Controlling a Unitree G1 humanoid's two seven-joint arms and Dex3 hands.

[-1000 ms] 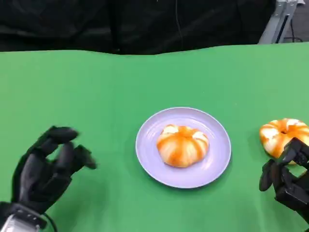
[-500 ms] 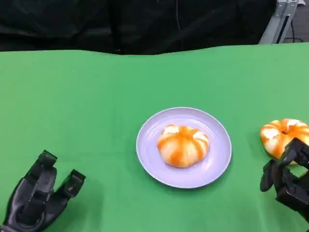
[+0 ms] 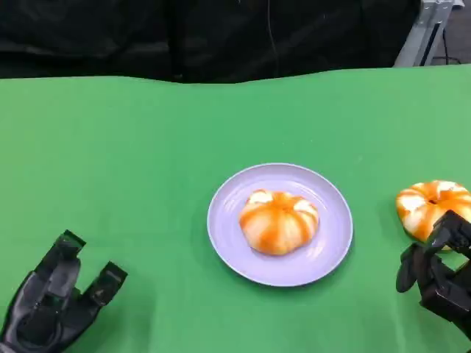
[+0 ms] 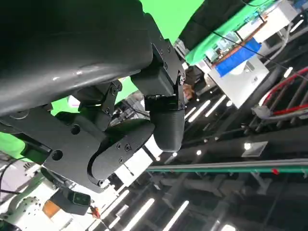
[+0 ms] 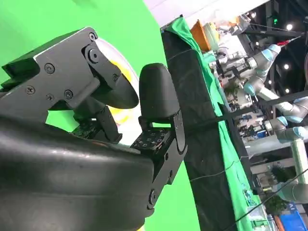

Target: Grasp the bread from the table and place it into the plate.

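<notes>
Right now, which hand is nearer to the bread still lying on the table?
Right. The right hand sits just in front of the bread on the table, its fingertips overlapping the near edge. The left hand is farther away, to the left of the plate.

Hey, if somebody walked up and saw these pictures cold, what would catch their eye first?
Probably the orange-and-white striped bread sitting in the middle of the lavender plate at the centre of the bright green table. Next, a second bread of the same kind lying on the cloth at the right edge, with the black right hand just in front of it, and the left hand empty at the lower left.
</notes>
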